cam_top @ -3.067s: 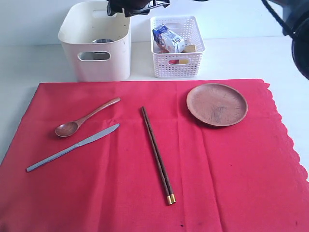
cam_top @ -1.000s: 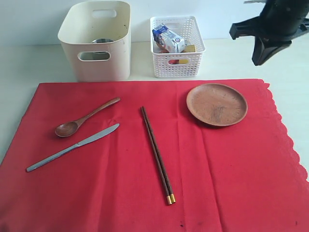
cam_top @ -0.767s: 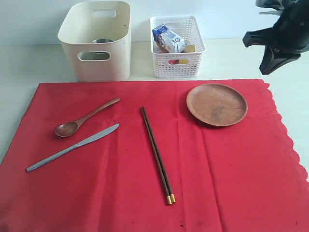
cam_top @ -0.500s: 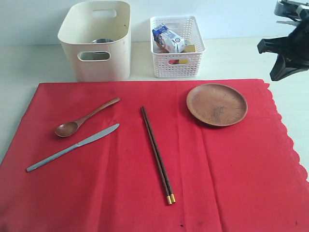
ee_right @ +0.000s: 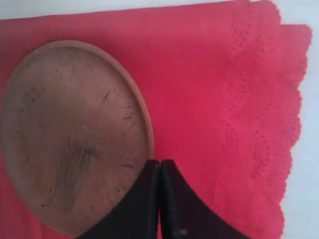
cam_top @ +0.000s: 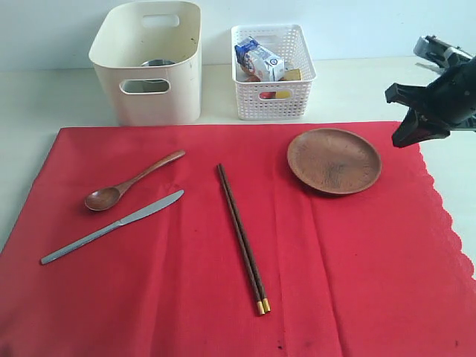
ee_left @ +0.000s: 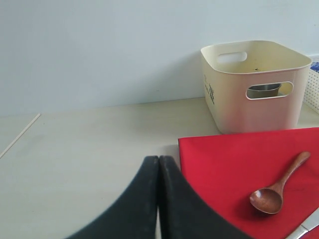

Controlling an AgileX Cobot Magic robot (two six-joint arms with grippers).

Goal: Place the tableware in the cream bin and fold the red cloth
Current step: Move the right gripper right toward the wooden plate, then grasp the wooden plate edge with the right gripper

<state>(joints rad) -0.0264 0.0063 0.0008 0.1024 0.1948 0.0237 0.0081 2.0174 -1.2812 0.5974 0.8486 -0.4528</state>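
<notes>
The right end effector (cam_top: 399,140) is hanging near the right rim of the round wooden plate (cam_top: 334,161). Its two fingers are pressed together and are grasping nothing. I judge that the plate is the piece it is going for.

To do this well, the fingers should be parting first and then coming down over the raised rim, one inside and one outside. The plate is shallow and is lying flat on the red cloth (cam_top: 186,297), so catching the fabric with the rim would be dragging the whole sheet.

The plate is matte brown wood with fine dark scratches. The cloth is looking soft, with a scalloped edge on the right and faint crease lines. The wooden spoon (cam_top: 130,182), the silver table knife (cam_top: 111,227) and the dark chopsticks (cam_top: 242,238) with gold tips are also lying on it, all thin and low.

The cream bin (cam_top: 149,97), of smooth plastic with rounded corners, is standing on the worktop (cam_top: 59,104) behind the cloth and is holding the steel cup (cam_top: 158,64). The left end effector (ee_left: 158,160) is clenched and empty, near the cloth's corner.
</notes>
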